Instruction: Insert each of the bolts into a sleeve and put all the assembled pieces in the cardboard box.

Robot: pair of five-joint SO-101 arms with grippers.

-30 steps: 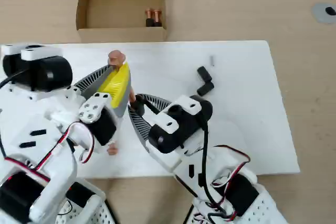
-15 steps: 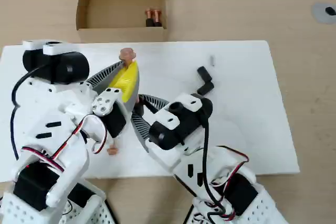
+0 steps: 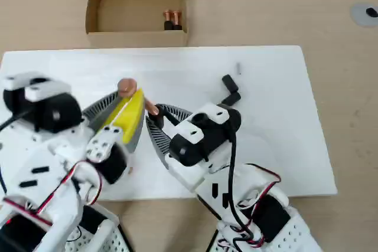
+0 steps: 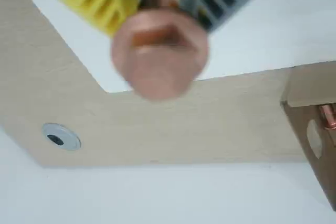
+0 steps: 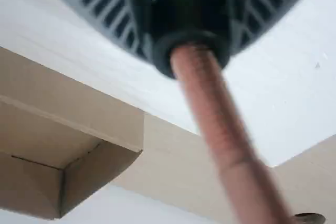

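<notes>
Left gripper (image 3: 126, 92), fingers (image 3: 131, 110) clamped on a bolt (image 4: 160, 51), right gripper (image 3: 155, 116) clamped on a sleeve (image 5: 191, 19), tips close together.

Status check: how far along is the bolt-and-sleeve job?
Done: what look like two assembled pieces lie in the cardboard box. In hand: the left hand grips a bolt, and the right hand holds a sleeve with a copper shaft in its mouth. Left: finish and box this one, then the loose black sleeves on the white mat.

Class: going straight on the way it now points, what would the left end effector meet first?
Probably the bare table behind the mat, to the right of the cardboard box, though depth is unclear; it may pass above.
</notes>
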